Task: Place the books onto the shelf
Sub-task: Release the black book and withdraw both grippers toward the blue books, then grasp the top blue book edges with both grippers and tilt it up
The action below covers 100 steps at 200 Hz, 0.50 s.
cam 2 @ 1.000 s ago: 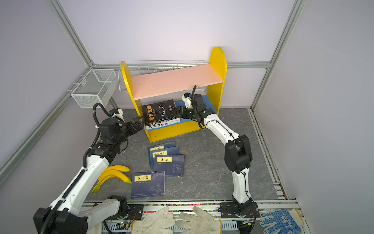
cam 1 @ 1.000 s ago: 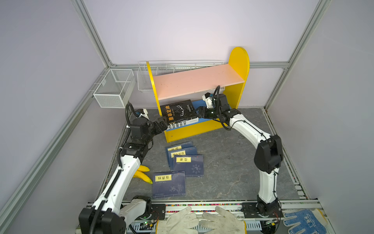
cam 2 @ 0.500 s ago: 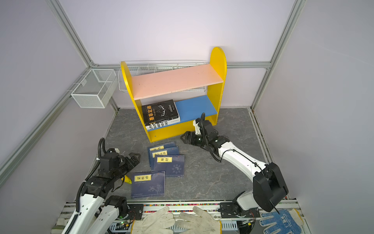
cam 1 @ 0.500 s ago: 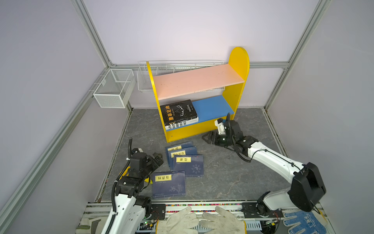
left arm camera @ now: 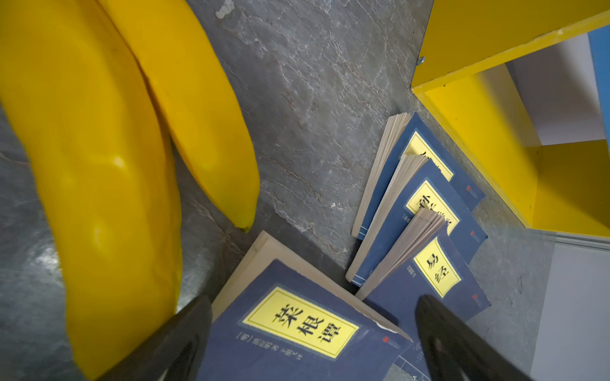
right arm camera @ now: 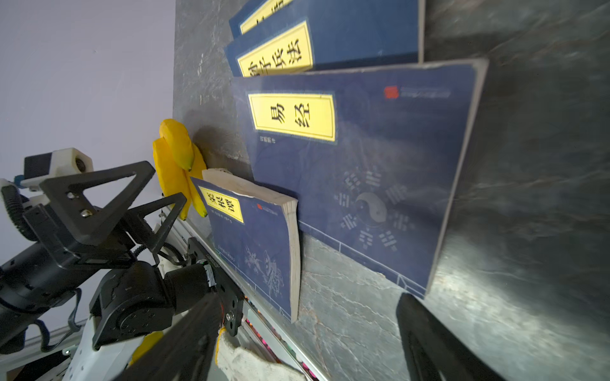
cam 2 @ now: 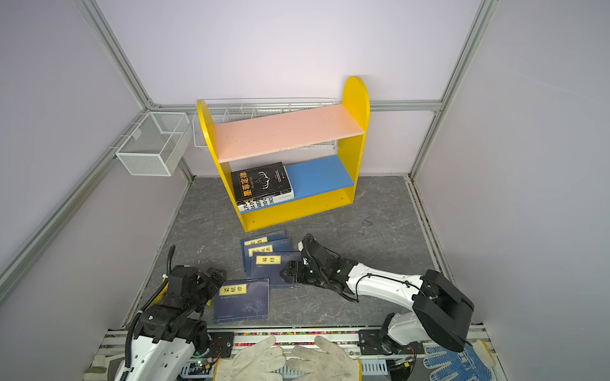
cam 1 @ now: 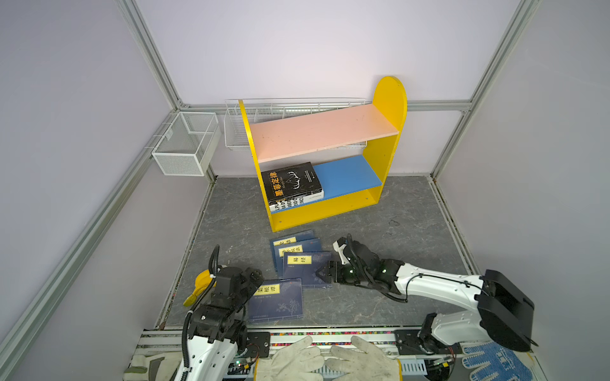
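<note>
The yellow-sided shelf (cam 1: 389, 99) stands at the back, its pink upper board (cam 1: 325, 132) bare. On its blue lower board (cam 1: 346, 174) a black book (cam 1: 292, 181) lies flat on a white book (cam 1: 287, 204). Three navy books fan out on the floor, the front one (cam 1: 305, 269) (right arm camera: 363, 158) labelled in yellow. Another navy book (cam 1: 277, 298) (left arm camera: 297, 359) lies nearer the rail. My left gripper (cam 1: 255, 280) (left arm camera: 313, 330) hovers open over that book's label corner. My right gripper (cam 1: 321, 273) (right arm camera: 307, 336) is open, low at the fanned books' right edge, holding nothing.
Yellow bananas (cam 1: 198, 287) (left arm camera: 99, 165) lie just left of my left gripper. White wire baskets (cam 1: 185, 145) (cam 1: 290, 112) hang on the back wall. White gloves (cam 1: 297, 359) and a blue glove (cam 1: 495, 363) rest on the front rail. Bare grey floor (cam 1: 396, 224) lies right of the books.
Both arms have drawn back from the shelf to the navy books on the floor. The black book stays on the lower board. My right gripper has opened wider.
</note>
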### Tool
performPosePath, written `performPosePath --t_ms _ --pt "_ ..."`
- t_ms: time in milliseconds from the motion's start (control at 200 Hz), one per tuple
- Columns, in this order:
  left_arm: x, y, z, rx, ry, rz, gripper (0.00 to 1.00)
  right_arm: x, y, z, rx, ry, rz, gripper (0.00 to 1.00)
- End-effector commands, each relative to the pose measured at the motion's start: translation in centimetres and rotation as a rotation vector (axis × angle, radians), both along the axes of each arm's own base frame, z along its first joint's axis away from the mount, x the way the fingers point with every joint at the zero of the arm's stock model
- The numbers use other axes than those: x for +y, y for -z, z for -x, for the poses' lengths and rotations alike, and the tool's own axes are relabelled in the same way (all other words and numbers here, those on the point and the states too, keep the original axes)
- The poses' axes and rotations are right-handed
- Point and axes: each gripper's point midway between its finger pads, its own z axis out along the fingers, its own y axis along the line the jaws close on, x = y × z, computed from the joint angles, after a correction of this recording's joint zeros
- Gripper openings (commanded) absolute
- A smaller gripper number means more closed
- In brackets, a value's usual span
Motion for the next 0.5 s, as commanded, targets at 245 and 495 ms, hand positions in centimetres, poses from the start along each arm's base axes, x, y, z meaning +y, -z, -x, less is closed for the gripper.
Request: performPosePath --t_ms 245,495 --pt "-1.8 3.6 0.8 0.098 0.04 0.085 0.97 5.8 5.7 1.7 0.148 -0.057 -0.02 0.84" --pt "-4.0 3.5 0.2 0.076 0.111 0.16 0.95 9.0 5.1 2.6 0.128 -0.164 0.015 0.82"
